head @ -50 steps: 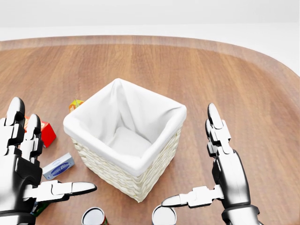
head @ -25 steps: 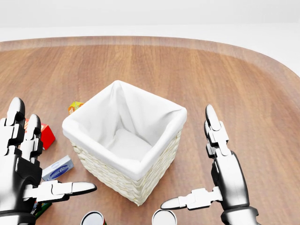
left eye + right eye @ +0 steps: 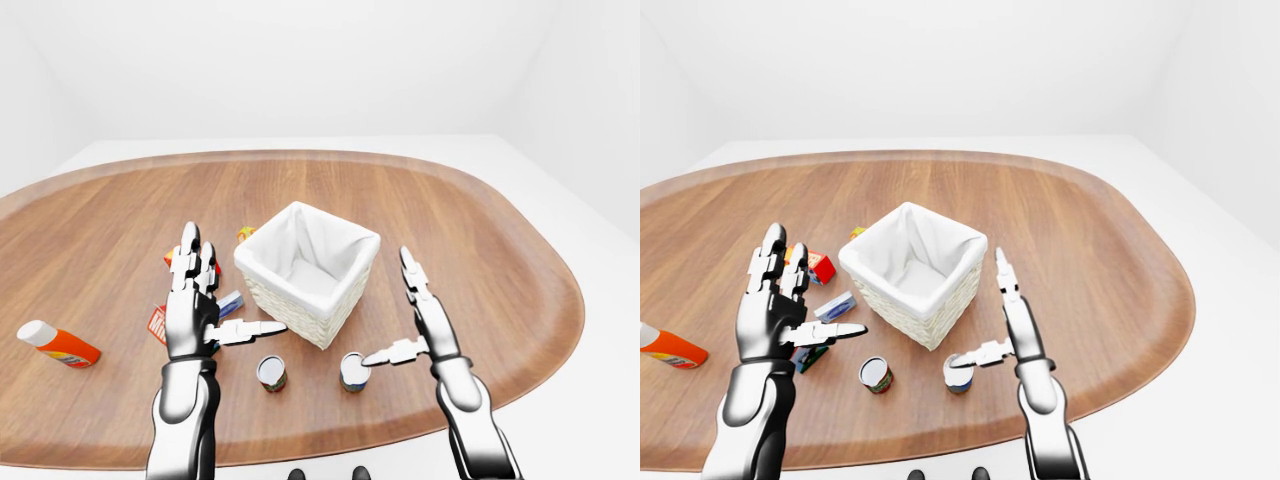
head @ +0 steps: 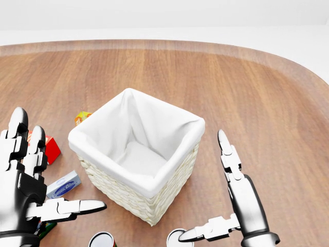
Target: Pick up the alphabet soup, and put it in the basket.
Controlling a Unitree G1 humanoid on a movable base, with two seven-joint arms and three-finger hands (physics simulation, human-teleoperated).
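The labels on both small round tin cans are unreadable; one can (image 3: 353, 371) sits under my spread right hand's (image 3: 425, 325) thumb.

I count two cans (image 3: 271, 372); one basket (image 3: 306, 272). One orange bottle (image 3: 58, 343) too; I make out several small boxes (image 3: 835, 305).

A bare simulated test room, as I saw it.
Blank white walls (image 3: 300, 60) surrounded one rounded wooden table (image 3: 500, 230).
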